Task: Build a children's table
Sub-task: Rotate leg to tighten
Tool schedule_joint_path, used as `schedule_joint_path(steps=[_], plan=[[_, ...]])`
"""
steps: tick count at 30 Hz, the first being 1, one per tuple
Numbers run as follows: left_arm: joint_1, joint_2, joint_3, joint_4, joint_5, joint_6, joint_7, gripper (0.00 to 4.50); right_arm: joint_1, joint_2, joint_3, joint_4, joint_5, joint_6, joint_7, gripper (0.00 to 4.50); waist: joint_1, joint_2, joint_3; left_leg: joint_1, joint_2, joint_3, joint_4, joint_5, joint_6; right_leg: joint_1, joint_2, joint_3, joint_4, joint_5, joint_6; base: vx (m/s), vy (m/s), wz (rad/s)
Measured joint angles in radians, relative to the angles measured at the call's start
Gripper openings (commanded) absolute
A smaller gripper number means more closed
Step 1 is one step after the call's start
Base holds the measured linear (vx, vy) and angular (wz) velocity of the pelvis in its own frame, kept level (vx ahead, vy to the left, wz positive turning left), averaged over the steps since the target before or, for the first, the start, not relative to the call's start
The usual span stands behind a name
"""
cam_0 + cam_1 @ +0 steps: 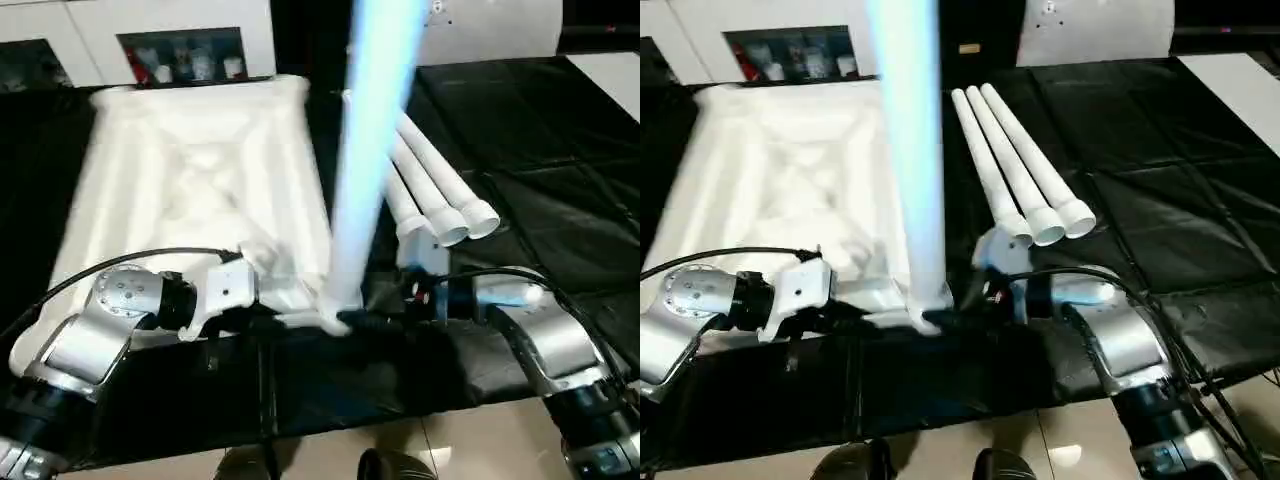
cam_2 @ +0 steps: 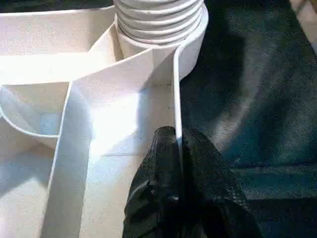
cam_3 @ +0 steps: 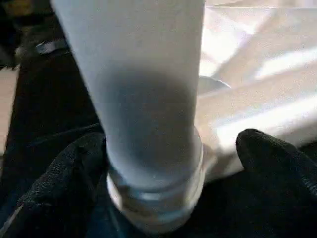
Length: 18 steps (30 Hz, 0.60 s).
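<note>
While the white table top (image 1: 190, 180) lies upside down on the black cloth (image 1: 540, 200), ribs facing up, one white leg (image 1: 365, 150) stands upright in the round corner socket (image 2: 163, 54) nearest me, on my right-hand side of the top. My left gripper (image 2: 177, 148) is pinched tight on the thin rim wall of the top, just beside that socket, one black finger on each side of the wall. My right gripper (image 3: 173, 163) has its fingers (image 3: 267, 153) spread wide to either side of the leg's base; one finger seems to brush the leg and the other stands apart from it, so I am not clamping it. Three more legs (image 1: 1025, 170) lie side by side on the cloth, beyond my right arm, their wide ends toward me. A white cabinet (image 1: 150, 40) stands behind the table top.
</note>
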Motion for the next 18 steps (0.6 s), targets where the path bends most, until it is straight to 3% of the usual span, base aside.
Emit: schedule_joint_path(steps=[2, 4, 18], plan=[[-0.007, 0.002, -0.005, 0.017, -0.001, -0.023, -0.011, 0.00, -0.020, 0.000, 0.009, 0.028, 0.000, -0.013, 0.026, 4.29, -0.001, 0.000, 0.000, 0.000, 0.000, 0.000, 0.001, 0.000, 0.000, 0.000, 0.000, 0.000, 0.000, 0.000, -0.001, 0.000, 0.000, 0.00], [-0.022, 0.002, -0.012, 0.042, -0.001, -0.047, -0.024, 0.00, -0.040, 0.001, 0.014, 0.054, 0.000, -0.017, 0.052, 3.97, 0.000, 0.000, 0.000, 0.000, 0.000, 0.000, 0.001, 0.000, 0.000, 0.000, 0.000, 0.000, 0.001, 0.000, -0.001, 0.000, 0.000, 0.00], [-0.056, 0.002, -0.018, 0.119, -0.002, -0.112, -0.057, 0.00, -0.096, 0.016, 0.046, 0.143, 0.013, -0.018, 0.131, 2.92, 0.001, 0.000, 0.000, 0.000, 0.001, 0.000, 0.006, 0.000, 0.000, -0.001, 0.000, 0.000, 0.009, 0.000, -0.001, 0.000, 0.000, 0.00]])
